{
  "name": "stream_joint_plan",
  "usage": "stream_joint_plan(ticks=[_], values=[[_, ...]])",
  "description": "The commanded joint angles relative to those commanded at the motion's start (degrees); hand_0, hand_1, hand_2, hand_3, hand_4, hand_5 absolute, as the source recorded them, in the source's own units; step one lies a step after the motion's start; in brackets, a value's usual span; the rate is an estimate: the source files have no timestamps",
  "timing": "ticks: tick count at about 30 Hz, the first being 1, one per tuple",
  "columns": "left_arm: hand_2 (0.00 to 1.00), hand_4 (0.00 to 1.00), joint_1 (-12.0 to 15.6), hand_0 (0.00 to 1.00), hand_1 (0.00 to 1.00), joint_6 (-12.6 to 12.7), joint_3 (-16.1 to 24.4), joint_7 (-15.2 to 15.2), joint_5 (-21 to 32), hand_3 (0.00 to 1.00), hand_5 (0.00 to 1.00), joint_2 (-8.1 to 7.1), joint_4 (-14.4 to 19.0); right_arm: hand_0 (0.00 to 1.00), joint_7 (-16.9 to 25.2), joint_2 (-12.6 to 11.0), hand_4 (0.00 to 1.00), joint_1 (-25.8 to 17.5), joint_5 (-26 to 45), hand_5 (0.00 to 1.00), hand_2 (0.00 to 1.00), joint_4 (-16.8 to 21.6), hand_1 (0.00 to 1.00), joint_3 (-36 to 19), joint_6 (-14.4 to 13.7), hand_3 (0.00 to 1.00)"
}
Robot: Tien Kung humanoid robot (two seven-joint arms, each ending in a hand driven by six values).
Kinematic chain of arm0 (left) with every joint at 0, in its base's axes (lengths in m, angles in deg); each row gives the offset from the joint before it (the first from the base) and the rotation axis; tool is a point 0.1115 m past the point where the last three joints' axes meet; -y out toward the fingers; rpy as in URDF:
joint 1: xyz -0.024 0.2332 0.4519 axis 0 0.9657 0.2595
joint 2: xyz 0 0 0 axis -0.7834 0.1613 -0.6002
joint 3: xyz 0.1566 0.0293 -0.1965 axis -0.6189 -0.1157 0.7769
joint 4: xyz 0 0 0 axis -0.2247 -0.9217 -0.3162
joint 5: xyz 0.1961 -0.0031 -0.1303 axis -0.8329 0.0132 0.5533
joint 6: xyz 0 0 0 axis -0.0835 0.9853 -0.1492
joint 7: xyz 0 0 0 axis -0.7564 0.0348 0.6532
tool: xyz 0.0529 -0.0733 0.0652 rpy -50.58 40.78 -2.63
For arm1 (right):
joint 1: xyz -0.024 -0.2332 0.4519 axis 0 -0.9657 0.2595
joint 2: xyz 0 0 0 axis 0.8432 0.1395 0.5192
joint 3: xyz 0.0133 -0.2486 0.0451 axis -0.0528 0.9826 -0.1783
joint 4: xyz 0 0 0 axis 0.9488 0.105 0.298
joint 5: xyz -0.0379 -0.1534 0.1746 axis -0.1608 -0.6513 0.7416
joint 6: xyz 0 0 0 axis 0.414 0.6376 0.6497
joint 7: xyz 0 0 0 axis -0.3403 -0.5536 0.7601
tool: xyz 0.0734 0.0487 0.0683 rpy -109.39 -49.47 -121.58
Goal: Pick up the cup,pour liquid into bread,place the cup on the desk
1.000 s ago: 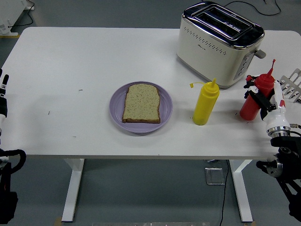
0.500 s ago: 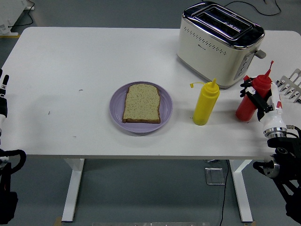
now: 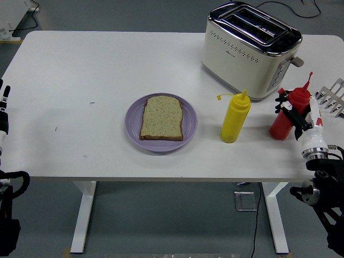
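No actual cup here, the thing being grabbed is a red squeeze bottle standing near the right edge of the white desk, just in front of the toaster. The right hand has its dark fingers wrapped around the bottle's side, so it's gripping it, bottle upright with the base looking like it's on the desk. A yellow squeeze bottle stands just left of it. Further left, mid-desk, a slice of bread lies flat on a purple plate. The left hand sits way over at the left edge; can't tell how its fingers are.
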Motion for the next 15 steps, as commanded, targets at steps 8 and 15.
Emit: stream_joint_plan(ticks=[8, 15], values=[[0.729, 0.561, 0.09, 0.785, 0.733, 0.0, -0.12, 0.0, -0.01, 0.683, 0.998, 0.0, 0.0, 0.347, 0.37, 0.09, 0.63, -0.52, -0.45, 0.302, 0.426, 0.25, 0.369, -0.04, -0.03, 0.438], [0.729, 0.562, 0.12, 0.784, 0.734, 0.01, -0.08, 0.01, -0.03, 0.684, 0.998, 0.0, 0.0, 0.434, 0.74, 0.15, 0.653, -1.52, -1.61, 0.282, 0.493, 1.1, 0.468, -0.45, -0.38, 0.505]])
